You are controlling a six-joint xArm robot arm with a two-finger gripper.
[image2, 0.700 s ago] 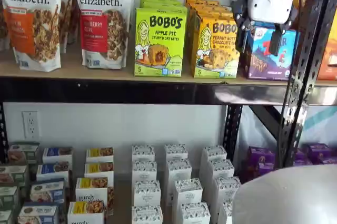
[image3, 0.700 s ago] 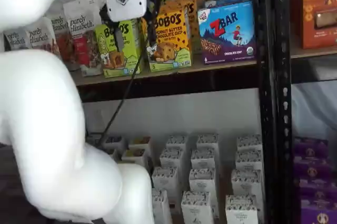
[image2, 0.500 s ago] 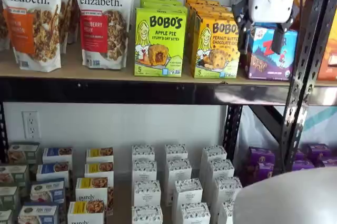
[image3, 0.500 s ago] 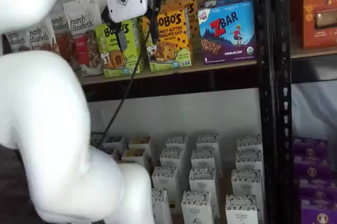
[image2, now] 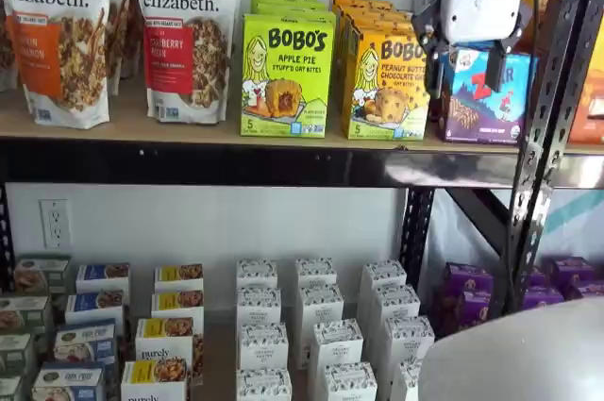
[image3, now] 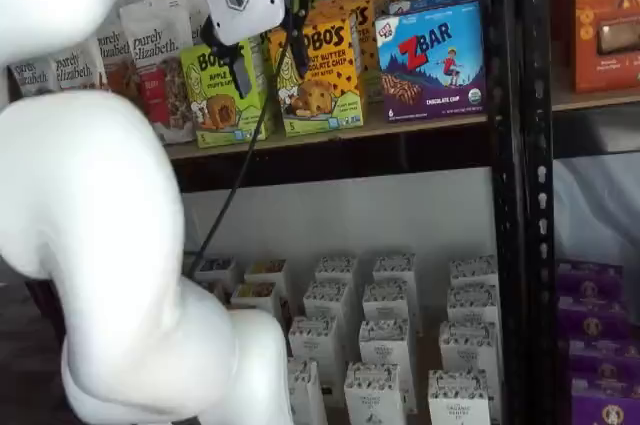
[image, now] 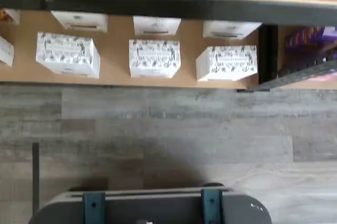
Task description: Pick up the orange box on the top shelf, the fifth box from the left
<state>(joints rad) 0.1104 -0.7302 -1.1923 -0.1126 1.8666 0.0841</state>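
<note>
The orange box (image2: 385, 85) stands upright at the front of a row on the top shelf (image2: 142, 125), between a lime-green box and a blue one; it also shows in the other shelf view as the orange box (image3: 320, 75) on the top shelf (image3: 420, 127). My gripper (image2: 464, 63) hangs in front of the shelf at box height, white body above, two black fingers pointing down. A plain gap shows between the fingers, so it is open and holds nothing. In a shelf view the gripper (image3: 270, 53) overlaps the orange box's left edge. The wrist view shows the gripper but not the orange box.
A lime-green Bobo's box (image2: 286, 75) stands left of the orange one and a blue ZBar box (image2: 483, 99) right of it. Granola bags (image2: 184, 33) fill the shelf's left. A black upright (image2: 547, 118) rises close to the gripper. White cartons (image2: 316, 325) crowd the lower shelf. The white arm (image3: 100, 245) looms nearby.
The gripper has drifted slightly toward the orange box, tilting somewhat. Its fingers stay apart. The boxes have not moved.
</note>
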